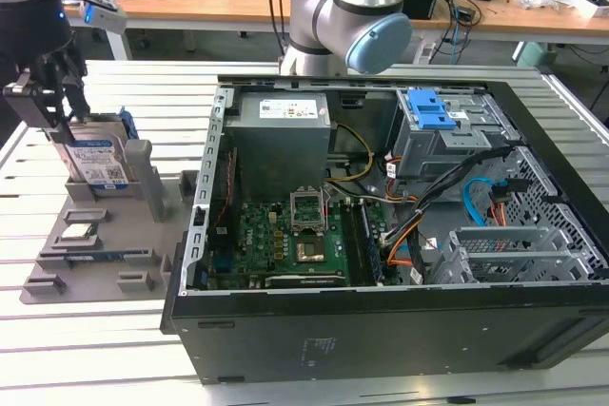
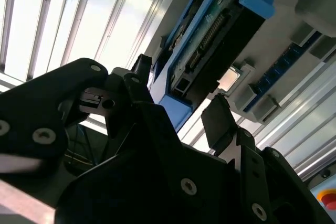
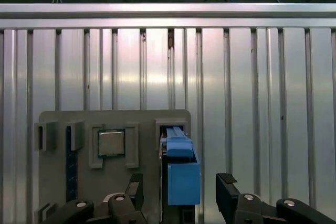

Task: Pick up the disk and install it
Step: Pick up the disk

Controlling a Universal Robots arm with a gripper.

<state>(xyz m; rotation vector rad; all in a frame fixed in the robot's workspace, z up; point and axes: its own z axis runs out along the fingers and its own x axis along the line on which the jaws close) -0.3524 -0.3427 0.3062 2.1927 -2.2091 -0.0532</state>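
The black two-fingered tool (image 3: 180, 182) stands wide astride the disk (image 3: 182, 163), a flat silver hard drive in a blue plastic carrier. The disk stands upright in a grey slotted holder (image 3: 115, 121) on the ribbed metal worktop (image 3: 262, 103). It seems best to centre on the disk and close squarely on its broad faces, so it does not tilt in the slot.

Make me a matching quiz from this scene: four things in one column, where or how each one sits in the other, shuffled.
1 disk
2 square chip
3 blue latch
4 pincer

A inside the computer case
B flat in the grey tray
C on edge in the tray's slot
D open, straddling the disk

Pairs: 1-C, 2-B, 3-A, 4-D
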